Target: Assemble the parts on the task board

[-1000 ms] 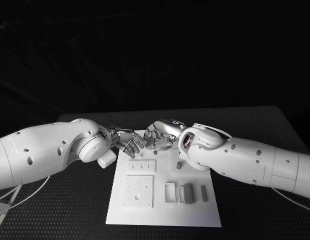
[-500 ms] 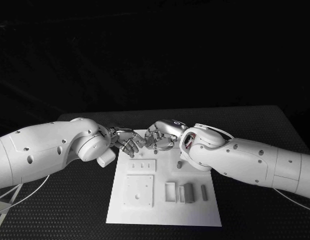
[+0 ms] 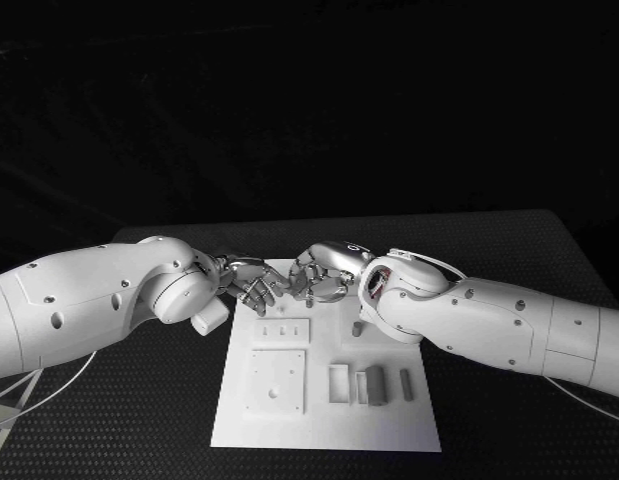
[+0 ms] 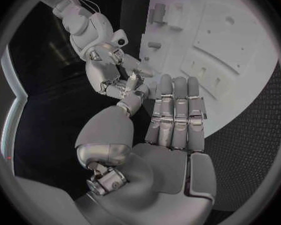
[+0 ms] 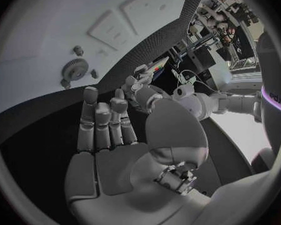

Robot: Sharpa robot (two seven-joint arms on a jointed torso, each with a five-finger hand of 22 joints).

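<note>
We see the white task board lying lengthwise in the middle of the black tabletop, its near short edge at six o'clock and its far edge under the two hands at twelve. On either long side of the board a band of bare tabletop runs from near edge to far, partly covered by our forearms at nine and three o'clock. Beyond the hands the tabletop continues to its far edge.

Our left hand and right hand meet fingertip to fingertip over the far end of the board. In the left wrist view the left hand has its fingers straight and side by side, palm bare, while the right hand faces it with fingers curled; whether a small piece is pinched between them we cannot tell.

On the board, a square raised plate sits at about seven o'clock, a smaller slotted block just beyond it. At about four o'clock grey upright parts stand in a row beside a white frame. A short peg stands at about two o'clock. In the right wrist view a gear lies on the board, with small pegs near it.
</note>
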